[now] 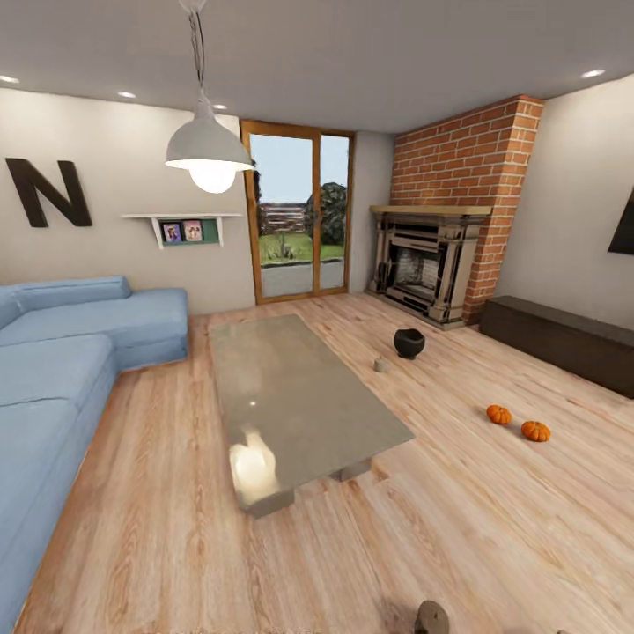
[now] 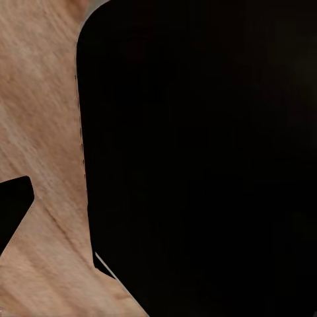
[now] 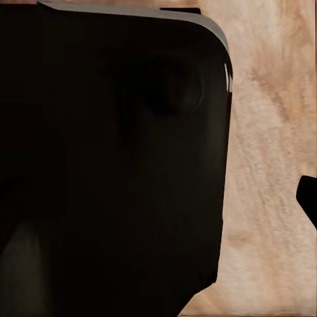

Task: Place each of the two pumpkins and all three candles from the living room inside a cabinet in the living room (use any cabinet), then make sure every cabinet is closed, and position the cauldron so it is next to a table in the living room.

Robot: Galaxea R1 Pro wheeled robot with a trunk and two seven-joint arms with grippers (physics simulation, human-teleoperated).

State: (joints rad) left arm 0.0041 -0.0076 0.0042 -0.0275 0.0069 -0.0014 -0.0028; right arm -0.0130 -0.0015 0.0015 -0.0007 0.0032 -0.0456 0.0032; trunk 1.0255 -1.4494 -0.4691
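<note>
Two orange pumpkins (image 1: 498,414) (image 1: 535,431) lie close together on the wood floor, right of the glass-topped table (image 1: 299,396). Farther back, the black cauldron (image 1: 409,342) stands on the floor between the table and the fireplace. A small grey candle (image 1: 380,364) sits just in front of it. The long dark-brown cabinet (image 1: 563,339) runs along the right wall with its fronts shut. Each wrist view has a large black body close to the lens over wood floor. A dark tip (image 2: 13,208) (image 3: 309,198) pokes in at one edge of each, too little to tell the jaws' state.
A blue sofa (image 1: 62,370) fills the left side. The stone fireplace (image 1: 431,264) stands in a brick corner at the back right. A pendant lamp (image 1: 210,150) hangs over the table. A small round greyish object (image 1: 431,618) sits on the floor at the bottom edge.
</note>
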